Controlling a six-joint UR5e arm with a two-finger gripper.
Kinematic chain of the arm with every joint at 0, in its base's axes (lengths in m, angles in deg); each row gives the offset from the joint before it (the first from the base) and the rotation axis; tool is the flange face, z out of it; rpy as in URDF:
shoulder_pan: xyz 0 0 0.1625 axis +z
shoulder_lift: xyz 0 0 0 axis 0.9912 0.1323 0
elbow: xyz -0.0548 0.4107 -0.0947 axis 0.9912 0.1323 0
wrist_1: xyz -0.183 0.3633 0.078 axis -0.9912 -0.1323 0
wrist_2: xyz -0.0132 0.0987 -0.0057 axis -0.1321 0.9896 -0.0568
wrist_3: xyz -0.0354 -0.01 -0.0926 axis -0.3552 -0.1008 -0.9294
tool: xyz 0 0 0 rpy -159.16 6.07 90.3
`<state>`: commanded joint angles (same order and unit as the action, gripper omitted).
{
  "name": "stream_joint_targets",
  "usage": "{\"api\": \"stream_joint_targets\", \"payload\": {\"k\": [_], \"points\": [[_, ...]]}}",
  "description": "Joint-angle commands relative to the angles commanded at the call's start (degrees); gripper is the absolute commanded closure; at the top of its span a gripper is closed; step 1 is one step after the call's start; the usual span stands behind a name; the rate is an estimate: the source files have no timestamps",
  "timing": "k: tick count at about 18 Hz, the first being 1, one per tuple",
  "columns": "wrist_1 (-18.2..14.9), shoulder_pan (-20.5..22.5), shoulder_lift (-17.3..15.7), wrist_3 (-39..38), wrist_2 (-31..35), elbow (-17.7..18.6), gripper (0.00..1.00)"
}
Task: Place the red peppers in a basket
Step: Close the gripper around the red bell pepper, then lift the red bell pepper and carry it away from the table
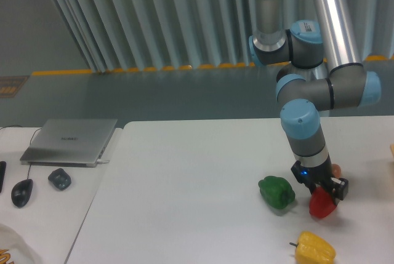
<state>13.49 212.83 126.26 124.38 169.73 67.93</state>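
The glossy red pepper is at the right of the white table, right under my gripper. The gripper comes down on its top and looks closed on it. The pepper sits at or just above the table surface; I cannot tell which. Its stem is hidden by the fingers. No basket is clearly in view; only a small tan edge shows at the far right.
A green pepper lies just left of the red one. A yellow pepper lies in front near the table edge. An orange-pink ball peeks out behind the gripper. A laptop, a mouse and a small dark object are on the left table.
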Motion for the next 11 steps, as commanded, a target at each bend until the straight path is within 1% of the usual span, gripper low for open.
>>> {"api": "stream_joint_targets", "payload": {"k": [1, 2, 3, 4, 6, 8, 11], "points": [[-1.49, -0.09, -0.18, 0.26, 0.09, -1.49, 0.79], [-4.29, 0.00, -0.79, 0.79, 0.09, -2.98, 0.79], [-6.66, 0.00, -1.23, 2.71, 0.09, -4.30, 0.79], [-8.17, 0.09, -1.50, 5.60, 0.09, -5.62, 0.78], [-8.62, 0.61, -2.64, 11.14, 0.00, -6.16, 0.77], [-8.88, 1.58, -3.34, 15.01, -0.09, -6.07, 0.77], [-10.47, 3.77, -4.92, 26.42, -2.10, -6.07, 0.77]]}}
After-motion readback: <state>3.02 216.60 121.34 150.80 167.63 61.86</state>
